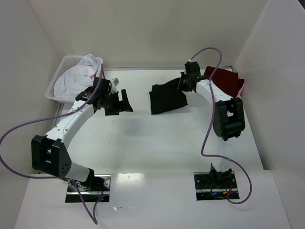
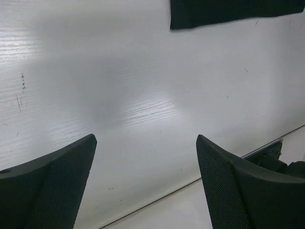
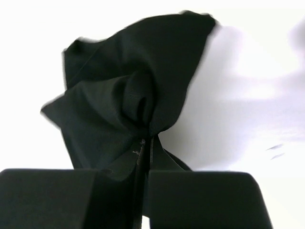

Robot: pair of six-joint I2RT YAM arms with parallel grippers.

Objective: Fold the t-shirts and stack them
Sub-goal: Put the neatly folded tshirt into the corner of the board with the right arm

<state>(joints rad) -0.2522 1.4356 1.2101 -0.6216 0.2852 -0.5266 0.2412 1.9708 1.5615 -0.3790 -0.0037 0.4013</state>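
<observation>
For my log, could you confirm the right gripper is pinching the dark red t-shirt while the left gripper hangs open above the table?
No: the right gripper is pinching the black t-shirt, as the right wrist view shows; the left gripper does hang open above the table.

one t-shirt (image 1: 76,78) lies in the basket (image 1: 56,76) far left, a second t-shirt (image 1: 167,98) mid-table, a third t-shirt (image 1: 228,80) far right.

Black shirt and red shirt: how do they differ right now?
The black shirt sits mid-table; the red shirt sits in the far right corner. The right end effector is shut on the black shirt; nothing grips the red shirt. Both are plain and dark.
</observation>
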